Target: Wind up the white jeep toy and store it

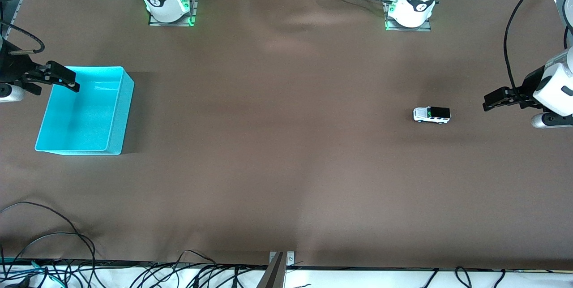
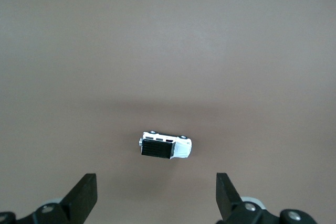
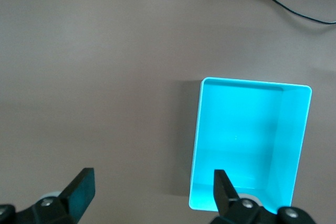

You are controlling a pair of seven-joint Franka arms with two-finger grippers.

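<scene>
The white jeep toy (image 1: 431,115) stood on its wheels on the brown-covered counter (image 1: 286,153), toward the left arm's end and about midway between the edge by the robots' bases and the edge nearest the front camera. Nothing touched it. The left gripper (image 1: 489,100) hung in the air near that end edge of the counter, just beside the toy but apart from it, its fingers (image 2: 84,195) spread wide with nothing between them; from the left wrist the jeep (image 2: 166,147) showed out ahead of the two tips. At the right arm's end sat a cyan bin (image 1: 127,100), well apart from the toy. The right gripper (image 1: 71,83) hovered over the bin's corner nearest that end edge, its fingers (image 3: 81,187) likewise apart and holding nothing, the bin (image 3: 294,145) below them
</scene>
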